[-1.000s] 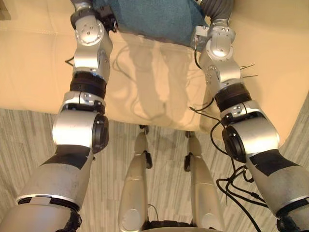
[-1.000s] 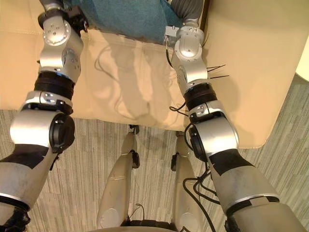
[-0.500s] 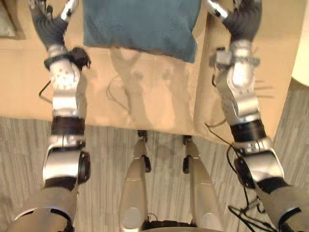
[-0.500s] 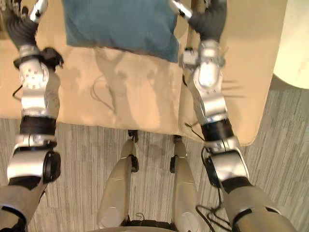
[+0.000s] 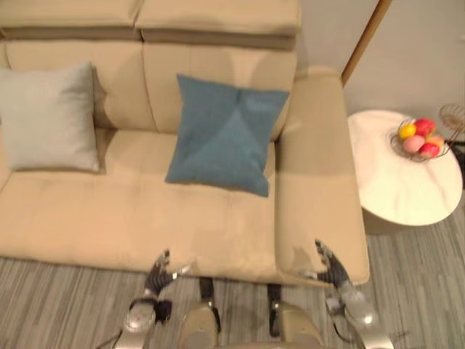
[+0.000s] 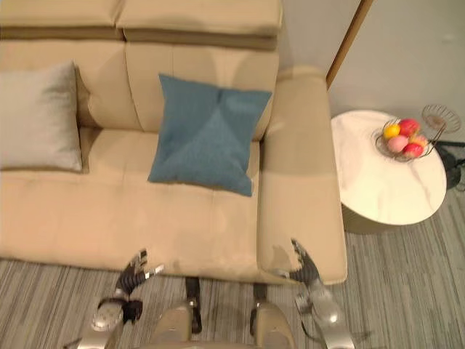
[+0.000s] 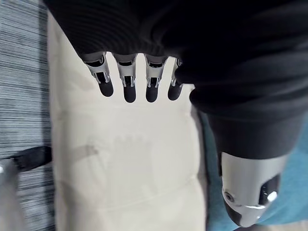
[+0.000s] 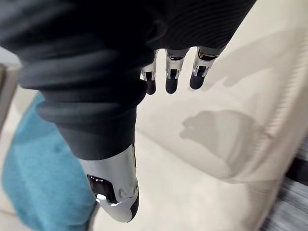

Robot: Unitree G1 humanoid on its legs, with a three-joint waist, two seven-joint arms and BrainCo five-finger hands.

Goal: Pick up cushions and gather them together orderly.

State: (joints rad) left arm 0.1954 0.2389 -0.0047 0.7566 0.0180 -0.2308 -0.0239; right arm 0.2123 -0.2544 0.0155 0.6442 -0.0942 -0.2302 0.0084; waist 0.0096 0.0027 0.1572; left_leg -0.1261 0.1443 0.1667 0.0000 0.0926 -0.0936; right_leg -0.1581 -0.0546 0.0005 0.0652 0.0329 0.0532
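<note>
A blue cushion [image 5: 224,134] leans upright against the backrest on the right seat of the beige sofa [image 5: 109,211]. A light grey cushion [image 5: 47,118] leans against the backrest on the left seat, well apart from the blue one. My left hand [image 5: 156,274] hangs open over the sofa's front edge, holding nothing. My right hand [image 5: 330,267] is open too, above the front of the right armrest. In the wrist views the left hand [image 7: 144,48] and right hand [image 8: 110,96] show straight fingers over bare sofa, with the blue cushion [image 8: 43,168] beyond.
A round white side table [image 5: 396,185] stands right of the sofa, carrying a wire bowl of fruit [image 5: 420,138]. Grey striped floor [image 5: 58,305] runs along the sofa's front. A wooden strip [image 5: 367,33] runs up the wall behind the armrest.
The camera view has pulled back and up, taking in the right part of the sofa. Both hands have let go of the blue cushion and pulled back to the sofa's front edge; the cushion stays against the backrest.
</note>
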